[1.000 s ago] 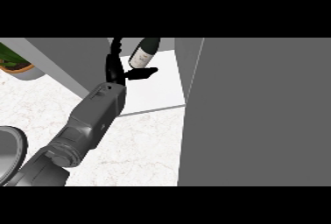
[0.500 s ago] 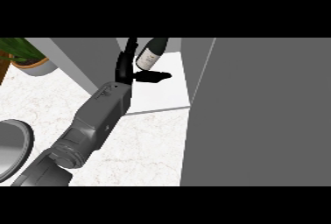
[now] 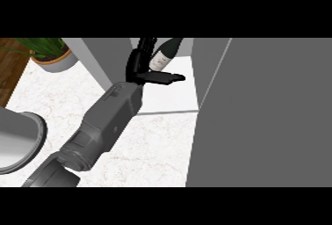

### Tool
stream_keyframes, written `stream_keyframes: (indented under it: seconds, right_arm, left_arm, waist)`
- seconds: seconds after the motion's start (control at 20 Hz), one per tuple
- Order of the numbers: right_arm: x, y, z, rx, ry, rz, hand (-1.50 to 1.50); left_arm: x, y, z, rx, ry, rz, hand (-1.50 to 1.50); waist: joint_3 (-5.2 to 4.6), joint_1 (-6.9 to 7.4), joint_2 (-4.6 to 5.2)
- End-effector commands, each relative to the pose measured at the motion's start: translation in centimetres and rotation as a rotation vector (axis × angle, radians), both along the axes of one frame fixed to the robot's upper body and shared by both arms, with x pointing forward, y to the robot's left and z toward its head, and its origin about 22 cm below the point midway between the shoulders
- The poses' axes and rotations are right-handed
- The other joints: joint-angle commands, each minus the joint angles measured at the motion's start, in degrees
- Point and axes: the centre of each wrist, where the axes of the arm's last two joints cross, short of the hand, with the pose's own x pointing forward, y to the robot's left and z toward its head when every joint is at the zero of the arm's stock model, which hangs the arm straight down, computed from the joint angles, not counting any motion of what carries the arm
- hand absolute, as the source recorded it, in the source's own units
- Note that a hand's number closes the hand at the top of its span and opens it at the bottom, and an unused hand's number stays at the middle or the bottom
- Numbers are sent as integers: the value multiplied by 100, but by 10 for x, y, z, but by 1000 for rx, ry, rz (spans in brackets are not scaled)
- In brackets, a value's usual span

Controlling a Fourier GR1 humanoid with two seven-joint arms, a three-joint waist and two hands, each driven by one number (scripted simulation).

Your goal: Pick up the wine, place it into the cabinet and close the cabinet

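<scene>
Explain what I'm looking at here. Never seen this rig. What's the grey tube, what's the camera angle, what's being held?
There is one view, taken from the robot's head and looking steeply down at a white marble floor. The grey tube is the robot's left forearm, coming in from the lower edge. It ends in a black left hand whose fingers are open beside a dark wine bottle with a pale label. The bottle is not held but stands inside a grey cabinet; the large grey panel on the right looks like its door, standing open. Off to the side are a potted plant at top left and a round metal rim at the left edge. The right hand is not visible.
</scene>
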Motion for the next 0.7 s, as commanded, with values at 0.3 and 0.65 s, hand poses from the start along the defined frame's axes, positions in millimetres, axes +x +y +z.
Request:
stream_keyframes:
  seconds: [0.3,0.65]
  right_arm:
    - [-9,0,9,17,8,-55,-150]
    - [-20,7,-6,15,-4,-34,-150]
  left_arm:
    - [-7,-26,26,-9,-37,-113,-150]
    - [-46,-63,41,18,-72,-193,-150]
  waist:
    - [35,471,-213]
    - [37,392,-205]
